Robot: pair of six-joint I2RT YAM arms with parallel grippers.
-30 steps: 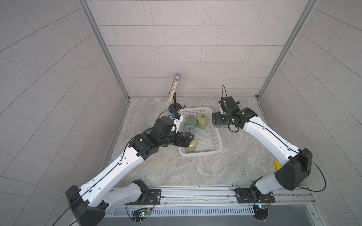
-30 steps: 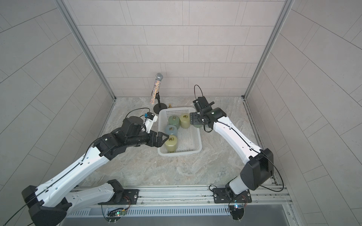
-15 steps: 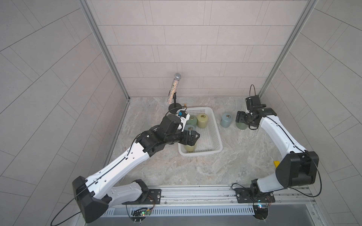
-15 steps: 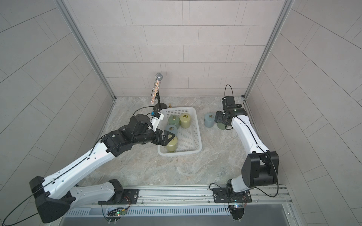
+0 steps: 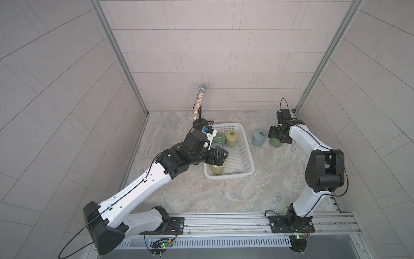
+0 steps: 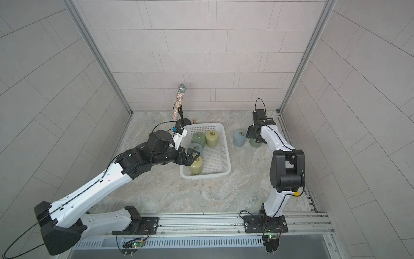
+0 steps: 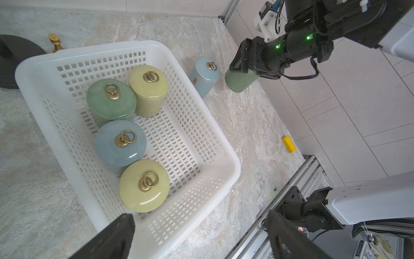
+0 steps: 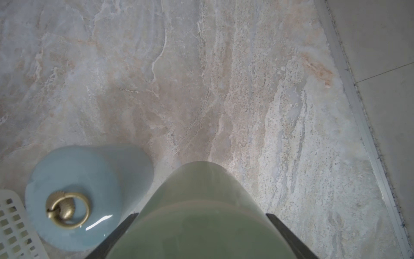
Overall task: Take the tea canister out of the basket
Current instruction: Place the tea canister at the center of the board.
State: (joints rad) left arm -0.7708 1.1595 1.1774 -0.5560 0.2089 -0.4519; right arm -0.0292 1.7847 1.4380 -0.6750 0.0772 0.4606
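The white basket point(image 5: 230, 176) point(image 6: 206, 175) point(image 7: 233, 166) holds several tea canisters: green point(image 7: 111, 101), yellow point(image 7: 147, 87), blue point(image 7: 121, 143) and, nearest the front, yellow point(image 7: 144, 186) point(image 5: 217, 170). My left gripper point(image 5: 220, 158) point(image 6: 192, 158) point(image 7: 199, 216) hovers open over the basket's near left corner, above that front yellow canister. Right of the basket my right gripper point(image 5: 279, 136) point(image 6: 254, 135) point(image 8: 201, 215) is shut on a tilted green canister point(image 5: 276, 143) point(image 7: 238, 81) point(image 8: 201, 201), low over the table. A blue canister point(image 5: 258, 138) point(image 8: 74, 197) stands beside it.
A glittery microphone point(image 5: 199, 101) on a black round stand sits just behind the basket's far left corner, with a small brass piece point(image 7: 54, 41) next to it. A yellow block point(image 7: 289, 144) lies near the right table edge. Tiled walls close in left, right and back.
The right gripper carried the green canister from the basket's right rim out to the right, next to the blue one, then stayed near there while its arm swung round. The left gripper shifted slightly over the basket.
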